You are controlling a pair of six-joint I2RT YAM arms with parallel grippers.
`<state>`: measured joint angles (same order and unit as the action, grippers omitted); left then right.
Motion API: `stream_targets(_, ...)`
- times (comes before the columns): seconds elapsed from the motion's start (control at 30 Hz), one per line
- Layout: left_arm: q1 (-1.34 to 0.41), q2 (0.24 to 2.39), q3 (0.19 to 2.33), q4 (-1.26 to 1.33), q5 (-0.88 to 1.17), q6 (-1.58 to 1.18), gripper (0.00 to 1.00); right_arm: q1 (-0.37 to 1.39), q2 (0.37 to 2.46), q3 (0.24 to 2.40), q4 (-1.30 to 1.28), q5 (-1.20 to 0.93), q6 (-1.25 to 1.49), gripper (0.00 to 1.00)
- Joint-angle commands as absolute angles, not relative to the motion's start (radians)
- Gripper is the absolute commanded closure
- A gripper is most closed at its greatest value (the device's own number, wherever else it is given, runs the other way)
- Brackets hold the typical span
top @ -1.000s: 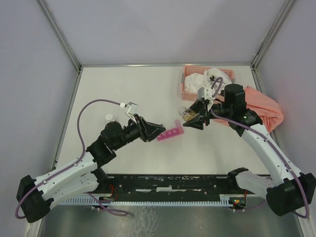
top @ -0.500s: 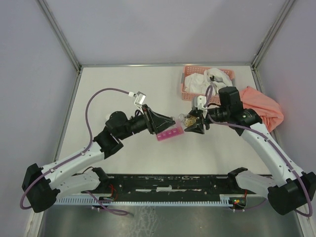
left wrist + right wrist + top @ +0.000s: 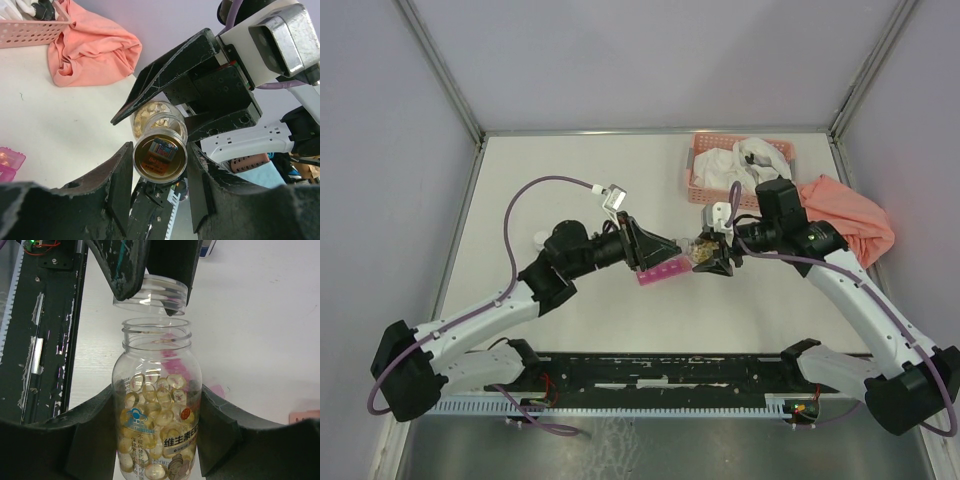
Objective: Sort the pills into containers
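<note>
My right gripper [image 3: 708,256] is shut on a clear bottle [image 3: 157,425] of yellow gel capsules and holds it above the table. The bottle's mouth is open. My left gripper [image 3: 676,244] is shut on the bottle's clear cap [image 3: 152,292], which sits a small gap off the mouth. In the left wrist view the cap [image 3: 160,154] is between my two fingers, with the bottle [image 3: 150,112] behind it in the right gripper's black fingers [image 3: 175,75]. The magenta-pink pill-organizer strip [image 3: 660,272] lies on the table just below both grippers, and its end shows in the left wrist view [image 3: 7,162].
A salmon lattice basket [image 3: 698,170] with white items stands at the back right. A salmon-pink cloth [image 3: 850,215] lies to its right and also shows in the left wrist view [image 3: 90,47]. A small white object [image 3: 540,238] lies by the left arm. A black rail [image 3: 660,368] runs along the near edge.
My left arm moved slightly right and up to the bottle with its cap. My right gripper moved slightly down with the bottle. The cap still stands apart from the bottle mouth.
</note>
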<state>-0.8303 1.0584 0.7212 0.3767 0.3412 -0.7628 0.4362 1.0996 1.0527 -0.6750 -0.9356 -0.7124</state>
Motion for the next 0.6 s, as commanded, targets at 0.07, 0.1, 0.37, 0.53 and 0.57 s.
stream_targets(0.07, -0.824, 1.077, 0.769, 0.439, 0.359, -0.790, 0.69, 0.457, 1.105, 1.104, -0.667, -0.919, -0.729, 0.86)
stream_targets(0.1, -0.825, 1.080, 0.769, 0.443, 0.359, -0.792, 0.69, 0.462, 1.107, 1.105, -0.667, -0.916, -0.729, 0.86)
stream_targets(0.37, -0.824, 1.090, 0.759, 0.475, 0.352, -0.814, 0.70, 0.480, 1.111, 1.106, -0.665, -0.897, -0.726, 0.87)
stream_targets(0.53, -0.824, 1.103, 0.750, 0.497, 0.358, -0.831, 0.70, 0.485, 1.111, 1.106, -0.646, -0.880, -0.698, 0.87)
stream_targets(0.57, -0.823, 1.104, 0.750, 0.500, 0.360, -0.835, 0.70, 0.486, 1.111, 1.107, -0.643, -0.876, -0.694, 0.87)
